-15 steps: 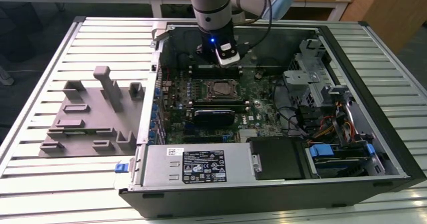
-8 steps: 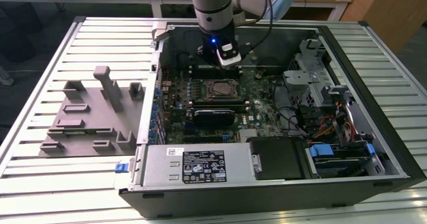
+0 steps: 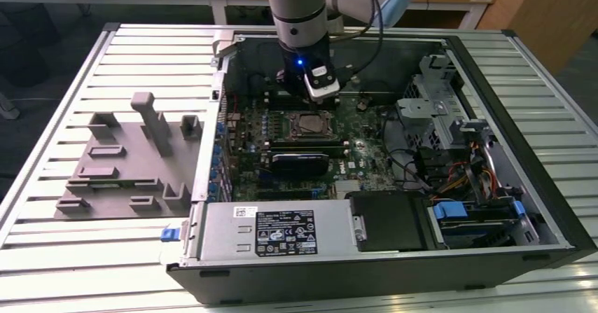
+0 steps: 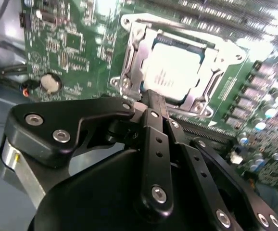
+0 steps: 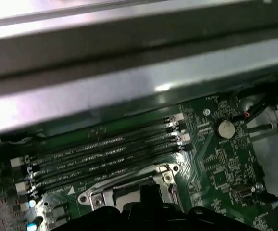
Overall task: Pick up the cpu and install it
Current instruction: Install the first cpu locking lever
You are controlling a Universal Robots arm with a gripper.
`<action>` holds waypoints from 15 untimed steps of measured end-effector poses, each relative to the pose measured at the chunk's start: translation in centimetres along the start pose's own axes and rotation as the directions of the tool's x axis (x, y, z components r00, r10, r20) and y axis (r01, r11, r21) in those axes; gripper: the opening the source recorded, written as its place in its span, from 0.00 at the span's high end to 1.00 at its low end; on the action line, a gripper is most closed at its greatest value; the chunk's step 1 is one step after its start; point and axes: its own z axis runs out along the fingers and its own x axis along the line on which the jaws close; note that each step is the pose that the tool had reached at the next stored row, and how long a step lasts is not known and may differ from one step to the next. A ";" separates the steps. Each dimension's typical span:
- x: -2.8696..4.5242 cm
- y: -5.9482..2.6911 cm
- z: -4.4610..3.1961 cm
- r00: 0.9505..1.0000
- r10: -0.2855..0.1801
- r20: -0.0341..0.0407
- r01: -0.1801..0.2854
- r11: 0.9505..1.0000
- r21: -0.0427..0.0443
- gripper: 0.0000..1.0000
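The cpu [image 4: 173, 72] sits flat in the socket [image 4: 129, 57] on the motherboard [image 4: 67, 43], silvery top plate up, framed by the metal socket bracket; in the exterior view the cpu [image 3: 306, 124] is near the centre of the open computer case [image 3: 523, 187], with the black heatsink block [image 3: 299, 163] at its 6 o'clock, just beside the socket. The gripper [image 4: 151, 96] hovers just off the cpu's edge in the second wrist view, its black fingers [image 4: 154, 139] pressed together with no gap seen and nothing pinched between them; I cannot tell whether the tip touches the socket frame. In the exterior view the gripper [image 3: 323, 94] hangs at the cpu's 12 o'clock, close above the board, on the grey arm [image 3: 297, 12] coming straight down into the case. The first wrist view shows the memory slots [image 5: 105, 154] running alongside the socket [image 5: 129, 190], and a round coin battery [image 5: 225, 128] further out on the green board. Power supply [image 3: 280, 232] lies at the 6 o'clock end of the case in the exterior view, drive bay and cables [image 3: 449, 166] at 3 o'clock. Outside the case, at 9 o'clock, a grey plastic tray [image 3: 131, 166] with upright blocks rests on the slatted metal table [image 3: 56, 89].
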 end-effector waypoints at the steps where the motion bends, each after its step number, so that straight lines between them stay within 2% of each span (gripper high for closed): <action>1: -0.07 -0.17 -0.01 1.000 0.000 -0.003 0.000 1.000 0.004 0.89; 3: -0.20 -0.45 -0.02 1.000 0.000 -0.013 0.000 1.000 0.012 0.89; 5: -0.35 -0.68 -0.01 1.000 0.001 -0.029 0.000 1.000 0.020 0.89; 6: -0.43 -0.77 0.00 0.999 0.001 -0.040 0.000 1.000 0.025 0.89; 10: -0.71 -0.96 0.04 0.996 0.005 -0.089 -0.001 0.999 0.046 0.89; 11: -0.78 -0.96 0.06 0.995 0.006 -0.099 -0.001 0.999 0.050 0.89; 12: -0.80 -0.96 0.06 0.995 0.007 -0.102 -0.001 0.999 0.052 0.89; 15: -0.80 -0.96 0.06 0.995 0.007 -0.102 -0.002 0.999 0.053 0.89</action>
